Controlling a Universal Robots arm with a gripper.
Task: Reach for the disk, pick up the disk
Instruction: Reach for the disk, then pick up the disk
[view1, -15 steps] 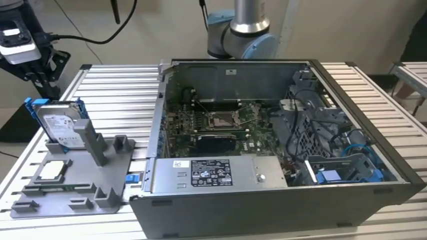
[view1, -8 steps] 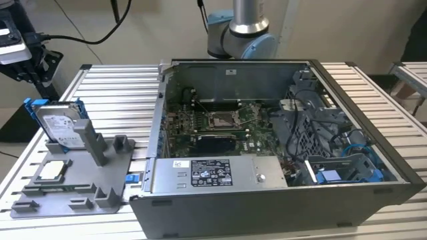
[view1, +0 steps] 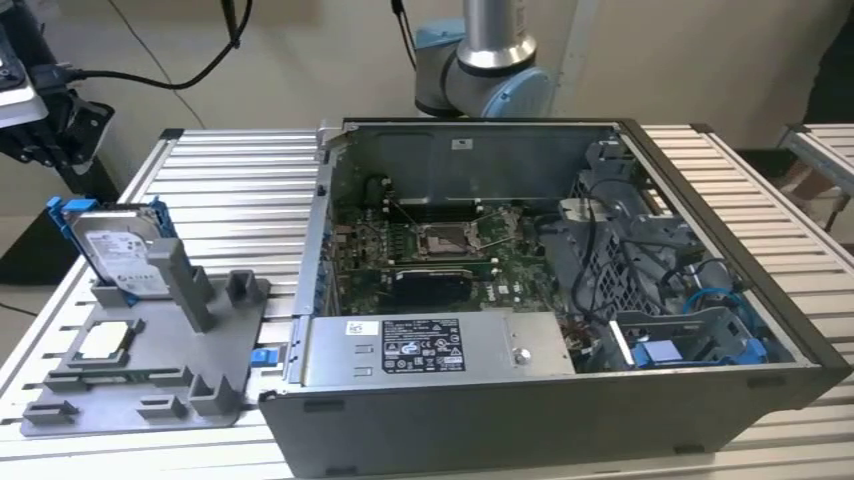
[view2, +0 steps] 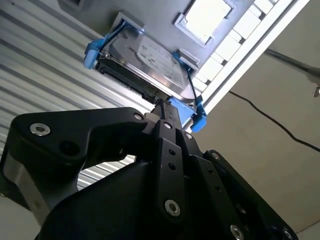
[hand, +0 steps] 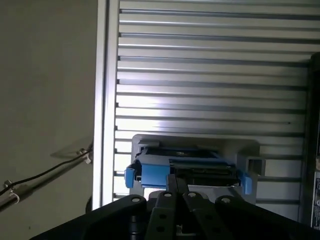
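Note:
The disk (view1: 123, 255) is a silver-grey hard drive with a white label in a bright blue bracket. It stands on edge in a grey holder (view1: 147, 370) at the exterior view's left. In both wrist views my black gripper (view2: 162, 107) (hand: 177, 181) points at the disk's (view2: 145, 60) bracketed edge (hand: 185, 167). It is still a short way off and not touching. Its two fingers lie pressed together with nothing between them.
A small square silver chip (view1: 107, 343) lies flat on the grey holder in front of the disk. An open computer case (view1: 534, 300) full of cables fills the middle of the slatted metal table (view1: 240, 190). The arm's grey and blue joint (view1: 487, 60) rises behind the case.

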